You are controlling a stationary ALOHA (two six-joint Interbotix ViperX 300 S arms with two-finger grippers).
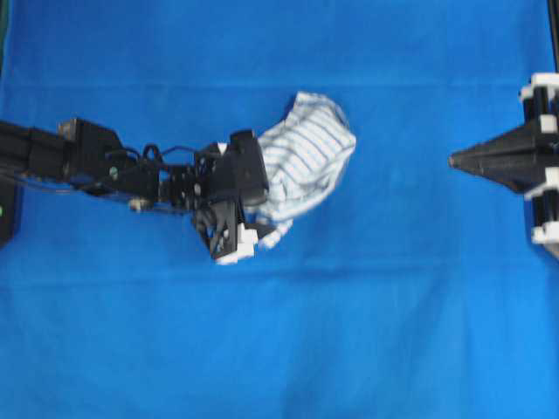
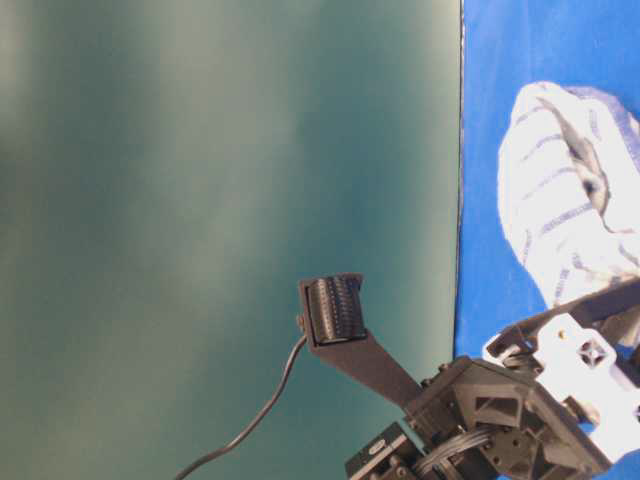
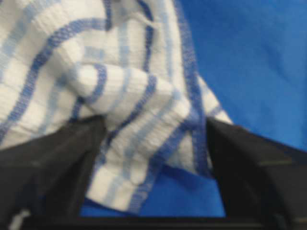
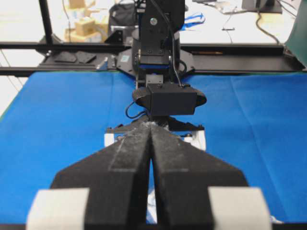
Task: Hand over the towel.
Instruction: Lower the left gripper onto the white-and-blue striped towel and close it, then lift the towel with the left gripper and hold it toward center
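Overhead view: left tool [image 1: 249, 205] reaches in from the left edge, low over the blue-sheeted counter [image 1: 393, 332], fingers spread on either side of the towel [image 1: 306, 153]. Towel lies crumpled near counter centre; the left wrist view shows its folds between the two fingers [image 3: 48, 158]. Right tool [image 1: 454, 161] at the right edge, fingers pressed together, well apart from the towel.

The left arm [image 1: 96, 161] reaches in low from the left edge of the overhead view, stretched out nearly level toward the middle. Its left gripper [image 3: 153, 158] stands with both fingers [image 3: 53, 158] spread apart (a wide gap between them). The right gripper [image 1: 463, 161] waits at the right edge, pointing inward, its fingers [image 4: 122, 167] pressed together.
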